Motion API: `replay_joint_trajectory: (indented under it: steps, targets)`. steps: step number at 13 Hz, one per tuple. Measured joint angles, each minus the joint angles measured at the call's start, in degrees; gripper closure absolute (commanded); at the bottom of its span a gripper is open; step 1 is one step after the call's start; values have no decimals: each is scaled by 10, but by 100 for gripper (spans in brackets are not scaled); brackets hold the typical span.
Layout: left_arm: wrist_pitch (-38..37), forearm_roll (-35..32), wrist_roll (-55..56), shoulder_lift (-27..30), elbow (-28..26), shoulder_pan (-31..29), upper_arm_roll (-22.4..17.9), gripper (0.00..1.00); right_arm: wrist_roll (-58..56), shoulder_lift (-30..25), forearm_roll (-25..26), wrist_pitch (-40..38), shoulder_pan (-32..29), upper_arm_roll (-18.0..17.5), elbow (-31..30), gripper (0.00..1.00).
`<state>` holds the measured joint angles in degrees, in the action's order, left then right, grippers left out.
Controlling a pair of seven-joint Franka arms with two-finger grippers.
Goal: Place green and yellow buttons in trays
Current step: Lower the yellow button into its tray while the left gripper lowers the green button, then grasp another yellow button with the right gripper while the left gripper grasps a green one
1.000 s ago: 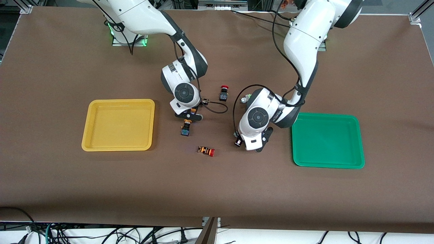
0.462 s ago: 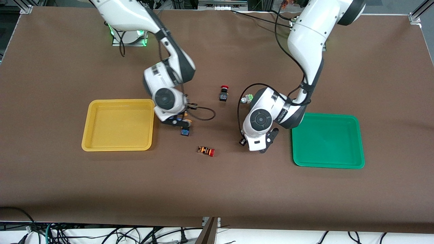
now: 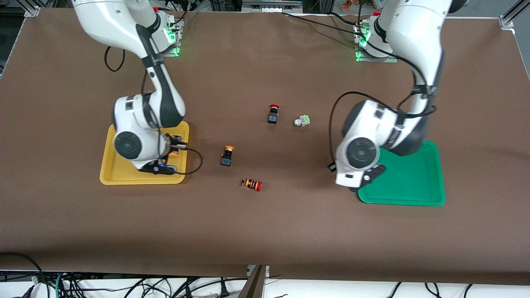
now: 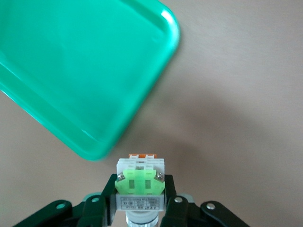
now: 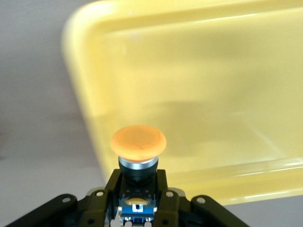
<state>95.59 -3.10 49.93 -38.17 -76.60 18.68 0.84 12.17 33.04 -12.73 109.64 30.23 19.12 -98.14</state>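
My right gripper (image 3: 167,162) is shut on a yellow button (image 5: 138,142) and holds it over the yellow tray's (image 3: 108,165) edge nearest the table's middle; the tray (image 5: 199,94) fills the right wrist view past my gripper (image 5: 138,191). My left gripper (image 3: 367,177) is shut on a green button (image 4: 140,182) beside the green tray's (image 3: 410,174) corner; in the left wrist view my gripper (image 4: 140,201) is just off the tray's (image 4: 80,71) rim. A second yellow button (image 3: 227,156) and a second green button (image 3: 302,121) lie on the table's middle.
A red-capped black switch (image 3: 273,114) stands beside the loose green button. A red-capped switch with an orange-striped body (image 3: 251,184) lies nearer the front camera than the loose yellow button. Brown cloth covers the table.
Both arms swung outward from the table's middle. The right gripper carried a yellow button to the yellow tray, and the left gripper carried a green button to the green tray's corner.
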Motion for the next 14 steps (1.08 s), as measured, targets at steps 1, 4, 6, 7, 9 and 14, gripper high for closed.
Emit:
replay_joint_trajectory:
  steps: [1,4,6,7,9,14]
  targets:
    - [-11,-1,-63,4,-1,-24,-1,94,-29,7,0,0,-13,12,-2,100]
    - [-12,-2,-248,2,-22,-89,-1,94,-122,32,0,2,-73,17,-3,100]
    - [19,-2,-331,-3,-53,-114,0,94,-157,52,0,16,-101,17,-6,100]
    - [52,-2,-347,-5,-76,-117,0,94,-174,59,0,30,-109,17,-11,95]
    - [141,-2,-356,-7,-137,-116,6,87,-187,62,0,41,-113,17,-16,1]
    - [214,-2,-367,-2,-190,-115,9,0,-196,55,0,-18,-99,5,29,0]
